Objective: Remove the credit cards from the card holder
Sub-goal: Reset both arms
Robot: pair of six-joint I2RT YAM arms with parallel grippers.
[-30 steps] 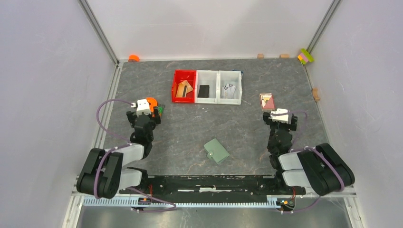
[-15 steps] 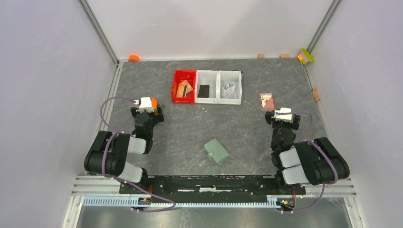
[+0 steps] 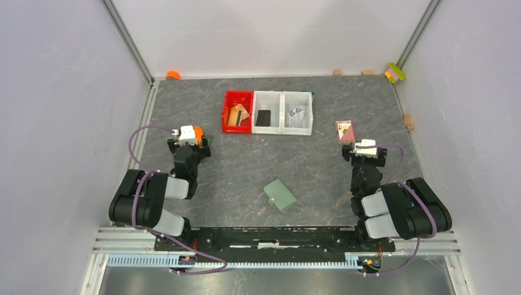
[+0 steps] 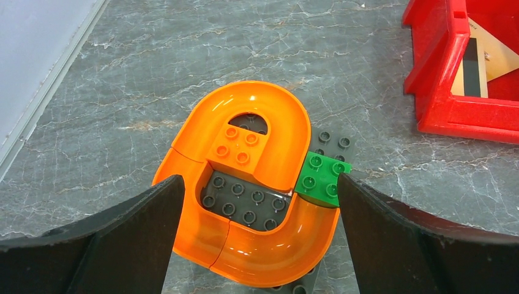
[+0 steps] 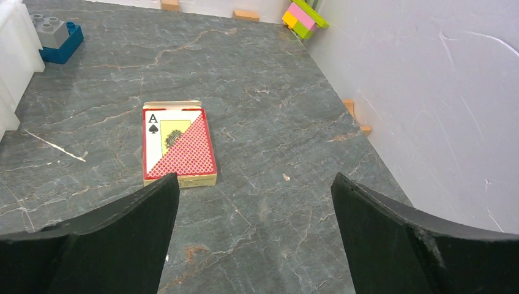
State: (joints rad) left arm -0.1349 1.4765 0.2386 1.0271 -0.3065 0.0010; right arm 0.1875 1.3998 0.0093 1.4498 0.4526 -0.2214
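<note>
Nearest my bases, between my two arms, lies the small sage-green folding card holder [image 3: 279, 195]. It is flat on the grey marbled table [image 3: 246, 166], folded shut, and neither hand touches it.

My left gripper [image 4: 260, 180] hangs with its jaws wide apart and nothing between them. Below it is an orange curved plastic track piece [image 4: 245, 159] with a green brick [image 4: 323, 177], on a dark studded plate [image 4: 245, 208]. I judge that merely happens to sit under me and is no target. My right gripper [image 5: 254, 180] is likewise spread and empty, looking past a red-backed playing-card box [image 5: 177, 147].

Farther off stands the row of bins. The red plastic bin [image 3: 226, 114] holds a tan-gold credit card [image 3: 238, 116], the middle white bin [image 3: 268, 94] a dark card [image 3: 264, 117], and the right-hand white bin [image 3: 298, 94] a pale card [image 3: 296, 114]. With the cards sorted there and the holder shut, I judge the removal done and both arms parked clear.
</note>
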